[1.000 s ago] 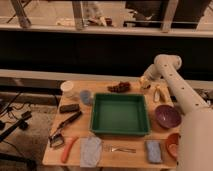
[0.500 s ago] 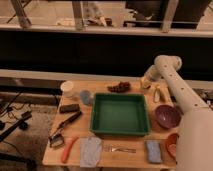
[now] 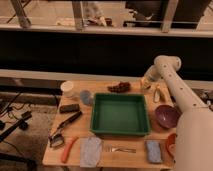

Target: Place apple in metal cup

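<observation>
At the far right corner of the wooden worktop (image 3: 131,156), the robot's white arm (image 3: 172,87) reaches down from its rounded shoulder joint, and the gripper (image 3: 145,84) hangs low over the back edge, just right of the dark grape bunch (image 3: 119,87). Whether the jaws are released or clenched cannot be told from this view, nor whether anything sits between them. A pale yellowish shape shows right at the gripper's tip; it cannot be told if that is the apple or part of the wrist. The metal cup (image 3: 86,96) stands on the left half of the worktop, a short grey round vessel just beside the left wall of the green tray (image 3: 120,131), well apart from the gripper. Behind and left of it stands a white plastic cup (image 3: 67,88). A dark rectangular block (image 3: 69,107) lies in front of that cup, and nearer the front left a pair of black-handled tongs (image 3: 64,127) lies slantwise, with the orange carrot (image 3: 68,148) beside them near the edge. A grey-blue cloth (image 3: 91,151) lies at the front, a fork (image 3: 120,149) to its right, and a blue sponge (image 3: 154,151) further right. The purple bowl (image 3: 166,116) sits to the right of the tray, partly behind the arm, and an orange-red dish (image 3: 170,144) shows at the front right edge. A small tool (image 3: 159,94) lies behind the purple bowl.
</observation>
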Robot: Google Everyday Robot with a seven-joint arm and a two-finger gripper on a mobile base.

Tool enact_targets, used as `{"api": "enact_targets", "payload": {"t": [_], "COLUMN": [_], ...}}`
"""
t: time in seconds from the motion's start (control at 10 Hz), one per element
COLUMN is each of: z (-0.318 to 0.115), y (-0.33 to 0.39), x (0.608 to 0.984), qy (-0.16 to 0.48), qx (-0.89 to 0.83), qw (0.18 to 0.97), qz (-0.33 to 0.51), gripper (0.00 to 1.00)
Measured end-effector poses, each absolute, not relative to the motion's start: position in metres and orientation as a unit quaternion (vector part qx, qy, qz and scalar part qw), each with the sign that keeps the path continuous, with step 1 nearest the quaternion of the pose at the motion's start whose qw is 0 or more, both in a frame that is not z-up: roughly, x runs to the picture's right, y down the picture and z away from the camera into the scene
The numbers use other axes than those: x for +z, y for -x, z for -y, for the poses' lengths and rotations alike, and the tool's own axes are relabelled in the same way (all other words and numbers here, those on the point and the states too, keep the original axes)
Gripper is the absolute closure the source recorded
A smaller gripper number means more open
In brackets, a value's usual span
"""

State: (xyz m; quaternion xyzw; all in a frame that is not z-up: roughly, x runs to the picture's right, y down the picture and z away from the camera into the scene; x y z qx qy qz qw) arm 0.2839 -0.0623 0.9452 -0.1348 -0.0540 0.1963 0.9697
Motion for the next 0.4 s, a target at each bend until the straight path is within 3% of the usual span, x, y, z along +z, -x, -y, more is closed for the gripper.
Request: {"api": "enact_targets", "payload": {"t": [0.4], "z": [0.0613], "y": [-0.2866], "x": [0.9502], "qy": [0.138], "qx": [0.198], "qw": [0.969], "qz": [0.050], "gripper": [0.70]}}
